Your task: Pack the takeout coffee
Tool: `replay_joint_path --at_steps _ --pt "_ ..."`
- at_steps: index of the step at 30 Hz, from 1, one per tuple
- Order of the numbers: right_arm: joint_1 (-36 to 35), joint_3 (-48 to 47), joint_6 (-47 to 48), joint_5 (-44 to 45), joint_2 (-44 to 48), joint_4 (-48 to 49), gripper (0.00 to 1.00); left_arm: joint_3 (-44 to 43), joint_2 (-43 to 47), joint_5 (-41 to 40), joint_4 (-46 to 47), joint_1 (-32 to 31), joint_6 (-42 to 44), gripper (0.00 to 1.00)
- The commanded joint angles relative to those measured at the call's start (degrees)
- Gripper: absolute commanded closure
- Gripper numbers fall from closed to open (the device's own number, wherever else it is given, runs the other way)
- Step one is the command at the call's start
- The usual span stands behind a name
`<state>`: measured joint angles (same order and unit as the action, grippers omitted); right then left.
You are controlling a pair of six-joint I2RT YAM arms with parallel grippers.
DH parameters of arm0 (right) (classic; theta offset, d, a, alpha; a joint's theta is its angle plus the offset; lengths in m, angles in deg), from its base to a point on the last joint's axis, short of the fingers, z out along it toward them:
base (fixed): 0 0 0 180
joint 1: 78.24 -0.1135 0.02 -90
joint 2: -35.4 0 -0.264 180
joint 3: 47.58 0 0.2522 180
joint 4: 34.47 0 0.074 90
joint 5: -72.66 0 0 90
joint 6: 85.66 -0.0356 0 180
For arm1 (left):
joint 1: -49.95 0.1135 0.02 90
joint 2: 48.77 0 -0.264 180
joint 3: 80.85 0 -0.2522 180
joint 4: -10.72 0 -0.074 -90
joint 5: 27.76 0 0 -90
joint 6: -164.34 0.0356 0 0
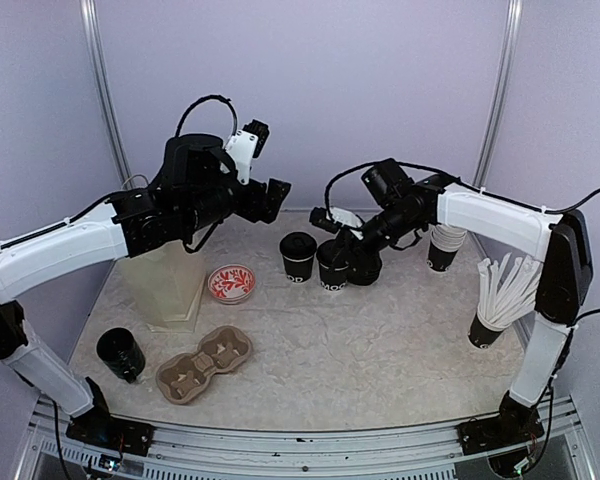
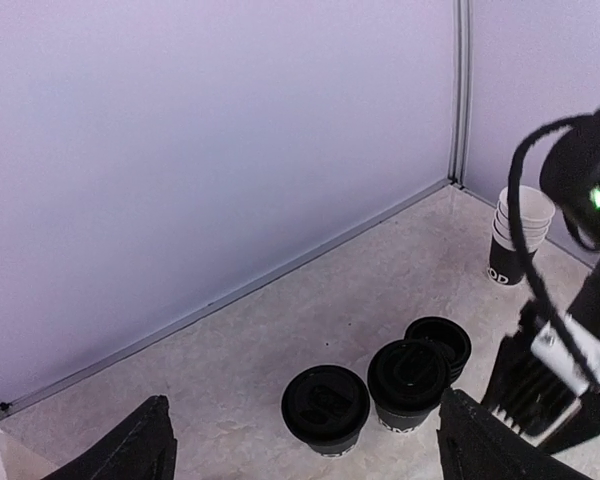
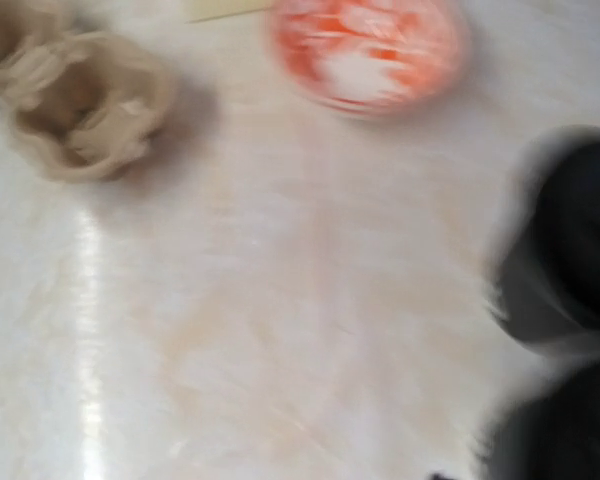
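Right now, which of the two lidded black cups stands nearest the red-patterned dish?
The leftmost lidded cup; the other stands farther right.

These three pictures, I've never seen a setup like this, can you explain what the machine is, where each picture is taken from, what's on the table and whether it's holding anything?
It is two robot arms bolted at a table's near edge. The overhead view looks down on both; the other two come from cameras on each wrist, and the right wrist view is blurred.

On the table: two lidded black cups, a stack of black lids behind them, a cardboard cup carrier, a red-and-white dish, a stack of cups, a cup of white sticks, another black cup and a beige bag.

The left gripper hovers open, holding nothing. The right gripper sits by the cups; whether it grips one is unclear.
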<state>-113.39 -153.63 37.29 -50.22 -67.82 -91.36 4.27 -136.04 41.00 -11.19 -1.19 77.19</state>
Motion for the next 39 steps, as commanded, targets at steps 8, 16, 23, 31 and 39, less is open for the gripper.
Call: replay_joint_path --at_steps 8,16,23,31,39 --pt "-16.0 -15.6 -3.6 0.7 -19.7 1.7 0.86 3.3 9.3 3.3 8.3 4.6 -0.7 0.12" --pt "-22.4 -29.0 -3.1 0.7 -32.3 -1.5 0.92 5.9 12.9 7.2 11.1 12.9 -4.5 0.13" --pt "-24.9 -33.3 -2.9 6.3 -38.3 -3.4 0.94 7.5 14.1 10.8 13.5 17.6 -7.8 0.13" --pt "-25.4 -33.9 -1.6 8.2 -39.5 -5.9 0.94 8.0 13.3 14.8 14.2 21.4 -10.5 0.14" --pt "-25.5 -33.0 1.2 10.3 -37.3 -13.1 0.94 7.7 12.1 16.5 14.0 21.8 -11.2 0.14"
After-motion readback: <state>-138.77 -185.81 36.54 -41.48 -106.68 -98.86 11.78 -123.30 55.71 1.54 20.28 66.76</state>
